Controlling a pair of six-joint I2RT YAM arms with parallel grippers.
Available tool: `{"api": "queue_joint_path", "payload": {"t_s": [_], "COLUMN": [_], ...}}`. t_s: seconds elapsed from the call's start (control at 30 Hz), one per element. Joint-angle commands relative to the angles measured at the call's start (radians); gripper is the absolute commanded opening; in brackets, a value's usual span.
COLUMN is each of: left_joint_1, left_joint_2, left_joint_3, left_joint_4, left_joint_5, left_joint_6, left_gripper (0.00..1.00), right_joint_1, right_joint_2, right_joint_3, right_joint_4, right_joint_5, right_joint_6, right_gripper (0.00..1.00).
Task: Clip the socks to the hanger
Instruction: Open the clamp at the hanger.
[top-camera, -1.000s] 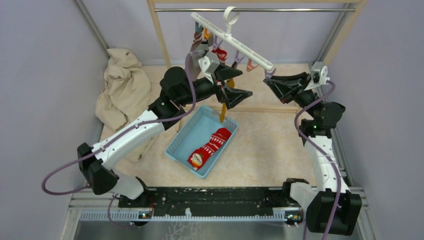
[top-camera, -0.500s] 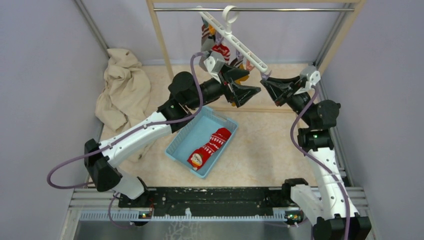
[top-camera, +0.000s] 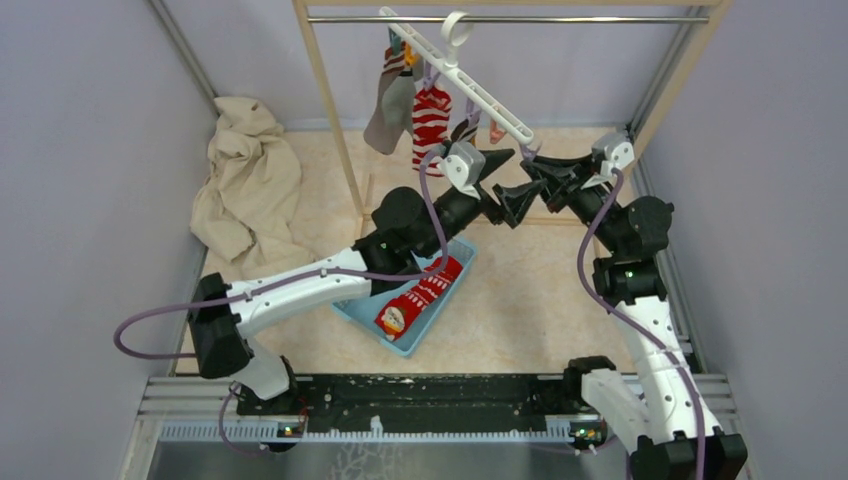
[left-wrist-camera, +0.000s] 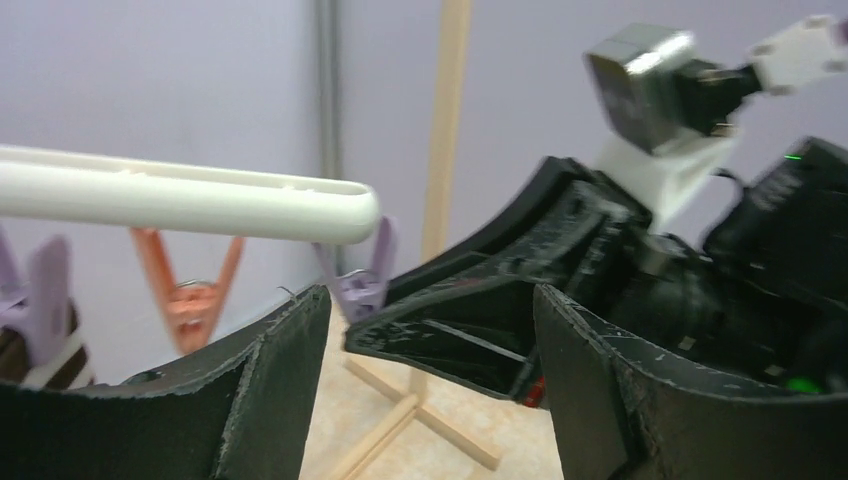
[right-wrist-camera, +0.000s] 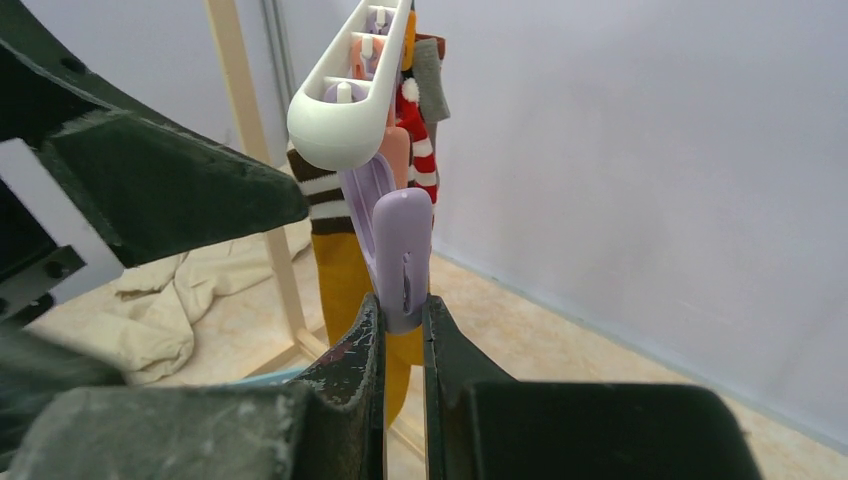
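Observation:
The white hanger (top-camera: 470, 85) hangs by its hook from the rack rail. My right gripper (top-camera: 530, 160) is shut on the purple peg (right-wrist-camera: 403, 260) at the hanger's right end (right-wrist-camera: 345, 110). The mustard-yellow sock (right-wrist-camera: 345, 285) hangs behind that peg, under brown-and-white bands; I cannot tell which peg holds it. My left gripper (top-camera: 520, 180) is open and empty, just left of the right gripper and below the bar (left-wrist-camera: 180, 195). The red patterned sock (top-camera: 420, 295) lies in the blue basket (top-camera: 350, 300).
A grey sock (top-camera: 390, 100) and a red-and-white striped sock (top-camera: 430, 115) hang from the hanger's left part. The wooden rack post (top-camera: 325, 80) stands at the back, its foot (left-wrist-camera: 420, 420) on the floor. A beige cloth (top-camera: 245, 185) lies at the left.
My left gripper has moved right to the hanger's right end; its jaws, wide open a second ago, have begun to close. The hanger has swung. My right gripper keeps the peg.

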Motion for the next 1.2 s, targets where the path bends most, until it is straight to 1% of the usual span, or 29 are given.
{"api": "queue_joint_path", "payload": {"t_s": [0.0, 0.07, 0.17, 0.23, 0.47, 0.77, 0.93, 1.17], "left_joint_1": [-0.001, -0.001, 0.001, 0.010, 0.054, 0.059, 0.058, 0.060], "left_joint_2": [0.038, 0.052, 0.076, 0.082, 0.059, 0.028, 0.015, 0.045], "left_joint_3": [-0.003, 0.003, 0.015, 0.016, -0.011, -0.016, -0.034, -0.011], "left_joint_4": [0.105, 0.120, 0.132, 0.138, 0.143, 0.122, 0.141, 0.161], "left_joint_5": [-0.239, -0.288, -0.309, -0.307, -0.186, -0.117, -0.130, -0.132], "left_joint_6": [0.097, 0.125, 0.144, 0.129, -0.013, -0.062, -0.070, -0.042], "left_gripper": [0.79, 0.79, 0.79, 0.79, 0.76, 0.75, 0.75, 0.75], "right_joint_1": [0.027, 0.031, 0.039, 0.043, 0.052, 0.058, 0.063, 0.070], "right_joint_2": [-0.028, -0.033, -0.038, -0.038, -0.029, -0.021, -0.019, -0.016], "right_joint_3": [0.055, 0.057, 0.060, 0.059, 0.045, 0.043, 0.043, 0.047], "right_joint_4": [-0.006, -0.010, -0.009, -0.008, -0.006, -0.008, -0.011, -0.021], "right_joint_5": [0.011, 0.005, -0.006, -0.018, -0.029, -0.024, -0.025, -0.026], "right_joint_6": [-0.035, -0.040, -0.041, -0.045, -0.051, -0.054, -0.056, -0.064], "right_gripper": [0.00, 0.00, 0.00, 0.00, 0.00, 0.00, 0.00, 0.00]}}
